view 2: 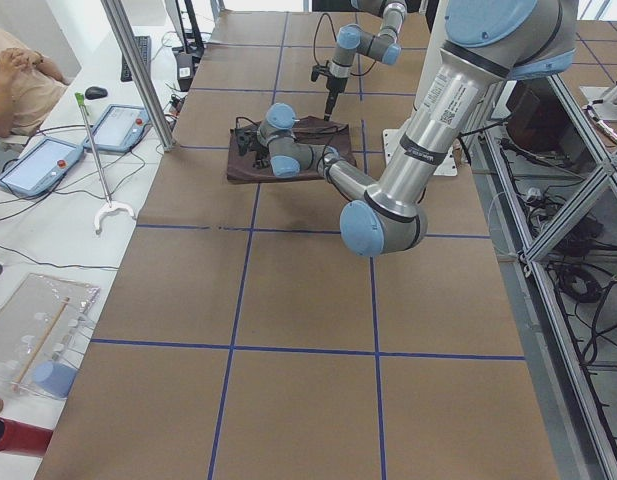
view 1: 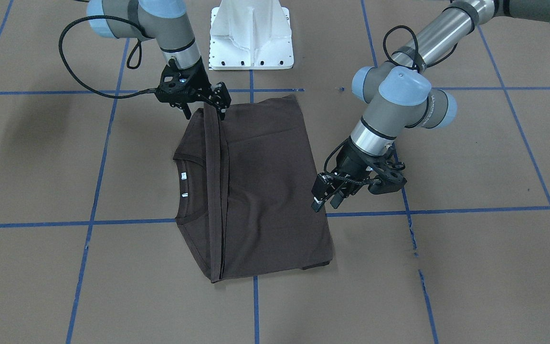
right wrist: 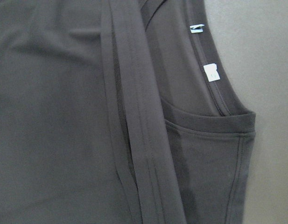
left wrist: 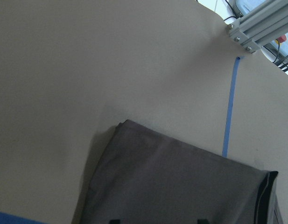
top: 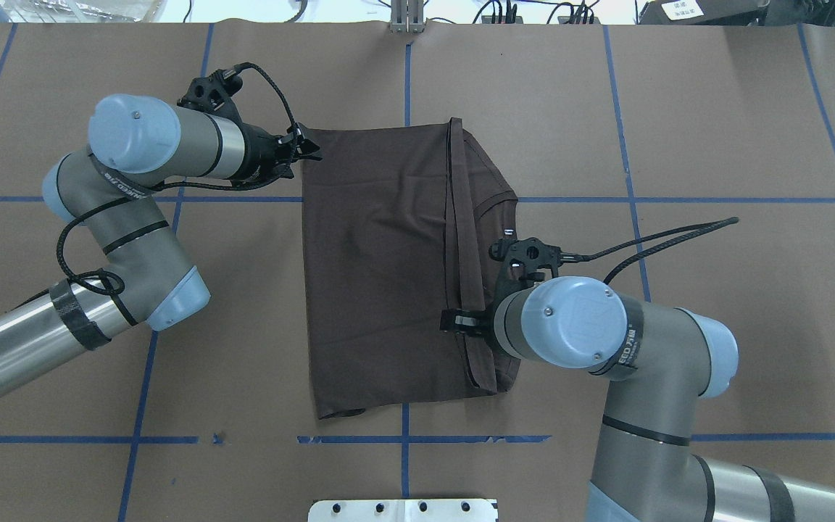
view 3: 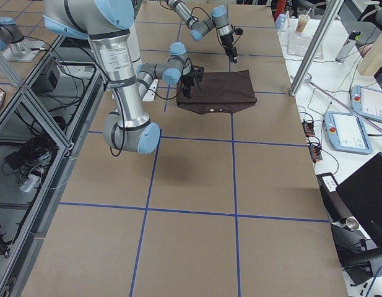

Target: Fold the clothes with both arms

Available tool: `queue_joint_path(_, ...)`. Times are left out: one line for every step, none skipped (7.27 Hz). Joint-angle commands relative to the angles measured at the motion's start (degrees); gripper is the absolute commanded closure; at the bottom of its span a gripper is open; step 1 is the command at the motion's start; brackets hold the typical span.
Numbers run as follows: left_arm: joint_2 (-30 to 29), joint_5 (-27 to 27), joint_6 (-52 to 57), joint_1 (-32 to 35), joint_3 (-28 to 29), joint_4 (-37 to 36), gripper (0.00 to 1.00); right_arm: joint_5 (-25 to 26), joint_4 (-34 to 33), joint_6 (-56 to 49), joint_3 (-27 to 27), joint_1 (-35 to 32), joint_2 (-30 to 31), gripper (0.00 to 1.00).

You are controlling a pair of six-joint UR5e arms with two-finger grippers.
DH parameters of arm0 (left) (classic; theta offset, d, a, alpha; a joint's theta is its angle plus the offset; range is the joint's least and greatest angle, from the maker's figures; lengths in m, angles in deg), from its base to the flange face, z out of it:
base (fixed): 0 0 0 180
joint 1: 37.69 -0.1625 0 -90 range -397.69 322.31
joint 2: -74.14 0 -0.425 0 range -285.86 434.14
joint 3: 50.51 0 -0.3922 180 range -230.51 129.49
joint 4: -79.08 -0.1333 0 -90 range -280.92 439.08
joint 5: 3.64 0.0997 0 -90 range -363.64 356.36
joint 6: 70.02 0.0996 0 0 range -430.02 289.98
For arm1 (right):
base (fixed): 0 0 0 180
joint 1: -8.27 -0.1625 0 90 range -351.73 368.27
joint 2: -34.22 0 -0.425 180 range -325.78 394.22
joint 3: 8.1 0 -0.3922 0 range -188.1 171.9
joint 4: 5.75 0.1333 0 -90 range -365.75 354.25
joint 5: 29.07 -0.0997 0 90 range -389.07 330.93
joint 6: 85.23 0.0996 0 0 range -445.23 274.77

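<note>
T-shirt [view 1: 265, 181], dark grey-brown and folded to a rectangle, lies flat mid-table in the front-facing view. Its long axis runs 12 to 6, the collar [view 1: 178, 188] is at 9 o'clock, and a doubled hem band [view 1: 215, 191] lies along the same axis. Bare brown table [view 1: 447, 267] crossed by blue tape lines [view 1: 447, 210] opens on every side, with the white pedestal base [view 1: 251, 43] near the 12 o'clock edge. The right gripper [view 1: 221, 109] stands at the band's 12 o'clock end; it is wide open. The left gripper [view 1: 325, 205] hangs by the 3 o'clock edge, fingers apart, holding nothing. Overhead, the collar points to 3 o'clock, the left gripper is at the 10 o'clock corner, and the right is over the band toward 5 o'clock. Both side views show the shirt in the table's far half, with wide free paper nearer the camera. The left wrist view shows one shirt corner on bare paper and two well-parted fingertips [left wrist: 115, 221] at 6 o'clock. The right wrist view shows band, collar and white neck tags [right wrist: 210, 73] close up.
</note>
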Motion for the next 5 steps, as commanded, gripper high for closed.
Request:
queue_joint_path(0.65,-0.16,-0.04,-0.01,-0.43,0.01,0.36,1.85,-8.98,-16.89,-0.08,2.56,-3.05,0.00)
queue_joint_path(0.73,-0.16,-0.04,-0.01,-0.43,0.10,0.36,2.47,-9.17,-22.09,-0.26,3.88,-2.97,0.00)
queue_joint_path(0.82,-0.25,-0.04,-0.01,-0.43,0.10,0.36,2.74,-9.17,-24.31,-0.52,4.32,-1.92,0.00)
queue_joint_path(1.43,-0.25,0.13,-0.01,-0.43,0.10,0.36,2.91,-9.17,-26.69,-1.22,4.68,-1.82,0.00)
queue_joint_path(1.52,-0.25,0.13,-0.01,-0.43,0.10,0.36,2.92,-9.17,-26.88,-1.92,5.20,-2.17,0.00)
